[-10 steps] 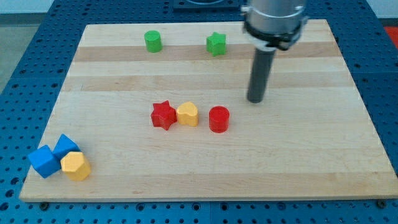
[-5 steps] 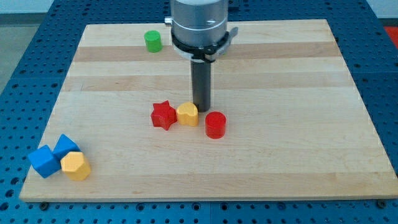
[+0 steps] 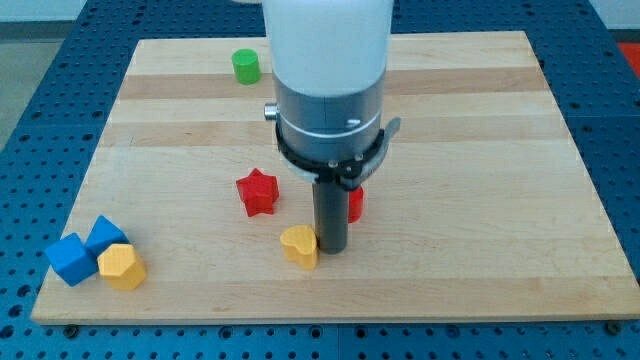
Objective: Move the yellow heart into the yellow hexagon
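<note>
The yellow heart [image 3: 299, 245] lies on the wooden board [image 3: 480, 210] below the middle. My tip [image 3: 331, 248] stands right against the heart's right side. The yellow hexagon [image 3: 121, 267] sits at the board's lower left corner, touching two blue blocks, far to the left of the heart. The arm's wide white and grey body hangs over the board's middle and hides what lies behind it.
A red star [image 3: 258, 192] lies up and to the left of the heart. A red cylinder [image 3: 354, 203] is mostly hidden behind the rod. A blue cube and a blue triangle sit by the hexagon. A green cylinder [image 3: 245, 66] stands near the top.
My tip came from the upper right down between the heart and the red cylinder, and pushed the heart toward the view's bottom. The red star shifted slightly. The green star is now hidden.
</note>
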Available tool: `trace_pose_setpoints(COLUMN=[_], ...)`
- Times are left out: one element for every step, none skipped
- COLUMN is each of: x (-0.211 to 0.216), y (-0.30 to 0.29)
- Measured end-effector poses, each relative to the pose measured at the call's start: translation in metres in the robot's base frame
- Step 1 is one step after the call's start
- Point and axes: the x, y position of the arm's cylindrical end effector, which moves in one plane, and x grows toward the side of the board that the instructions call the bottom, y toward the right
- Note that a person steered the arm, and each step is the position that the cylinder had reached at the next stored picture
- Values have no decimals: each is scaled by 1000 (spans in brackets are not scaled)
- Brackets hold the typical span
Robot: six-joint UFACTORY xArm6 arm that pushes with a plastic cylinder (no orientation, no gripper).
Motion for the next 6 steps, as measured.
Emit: trace_pose_setpoints(x=[1, 1, 4, 12, 28, 31], y=[-28, -60, -91, -99, -98, -117])
